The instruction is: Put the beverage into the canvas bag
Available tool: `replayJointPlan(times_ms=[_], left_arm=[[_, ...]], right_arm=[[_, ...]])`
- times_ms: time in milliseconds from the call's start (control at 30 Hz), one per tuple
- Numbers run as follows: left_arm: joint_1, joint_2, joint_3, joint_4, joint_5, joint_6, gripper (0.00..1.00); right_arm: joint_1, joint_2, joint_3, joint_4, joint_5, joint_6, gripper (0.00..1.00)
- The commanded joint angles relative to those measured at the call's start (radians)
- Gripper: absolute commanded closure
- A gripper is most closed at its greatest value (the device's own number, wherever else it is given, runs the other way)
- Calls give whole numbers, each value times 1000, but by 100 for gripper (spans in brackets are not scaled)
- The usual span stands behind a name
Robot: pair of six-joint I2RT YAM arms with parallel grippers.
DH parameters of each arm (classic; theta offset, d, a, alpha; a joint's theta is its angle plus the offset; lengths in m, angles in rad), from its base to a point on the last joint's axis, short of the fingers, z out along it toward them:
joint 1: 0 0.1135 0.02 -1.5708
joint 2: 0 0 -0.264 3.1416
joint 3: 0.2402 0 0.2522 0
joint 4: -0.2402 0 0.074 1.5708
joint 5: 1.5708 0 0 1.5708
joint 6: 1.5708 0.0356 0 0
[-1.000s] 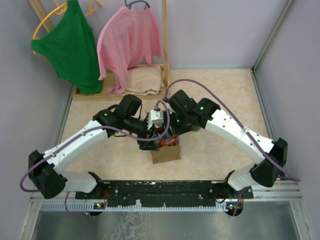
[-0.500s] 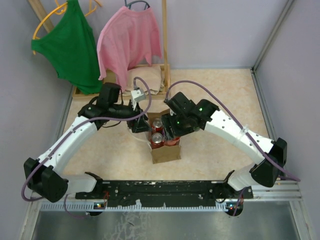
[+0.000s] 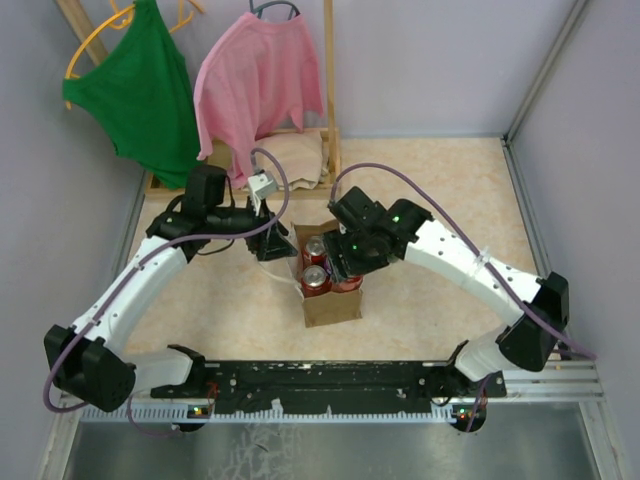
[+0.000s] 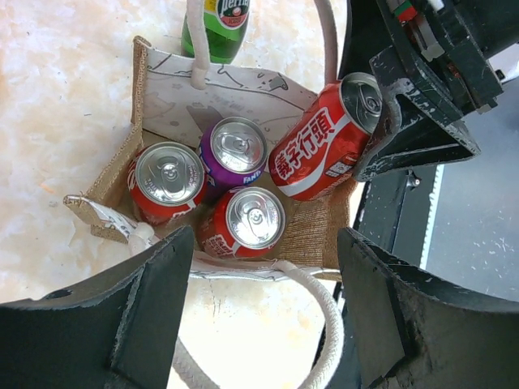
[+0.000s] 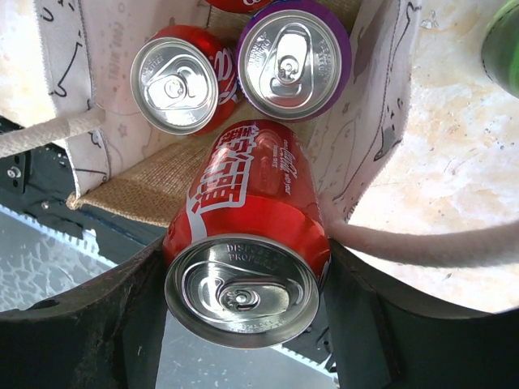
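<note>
Your canvas bag point(image 3: 331, 306) stands upright toward the near edge of the worktop, about midway between the left and right edges, with its mouth open and its white cord handles point(image 4: 323, 301) flopped outward. Your right gripper point(image 5: 243, 253) is pinching the beverage point(image 5: 242, 243), a red cola can, across its body, one finger point(image 5: 113, 320) on each side. The can is tilted, its top toward the wrist camera and its lower end already inside the bag's mouth, just beside a purple can point(image 4: 233, 151). Two more red cans point(image 4: 169, 175) stand upright in the bag with the purple one, all three tops showing. Whether the held can touches any of them you cannot tell from these views. Your left gripper point(image 4: 264, 241) hangs above the bag on its left side, fingers spread wide and holding nothing. Just to the right of the bag a green bottle point(image 4: 216, 19) stands on the tabletop. Along the far edge, toward the far-left corner, a folded beige cloth point(image 3: 291, 160) lies on a wooden rack base, with a green garment point(image 3: 140, 92) and a pink garment point(image 3: 256, 90) hanging over it.
</note>
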Motion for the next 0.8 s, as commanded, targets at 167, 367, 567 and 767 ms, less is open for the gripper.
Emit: replayJointPlan(times_ms=[167,367,567,767], left_arm=[[10,-1,-25,45,33,-8,23],[11,-8,-39,52,32,-3,23],[14,-23,-58,61,32,-4,23],[16,-36,-74,69,33,-4,23]], right_arm=[[26,34,29,24,18,-7,100],[69,95,71,7,54,-6,100],[90,131,83,1,81,3,100],[93,140,60,4,104,14,100]])
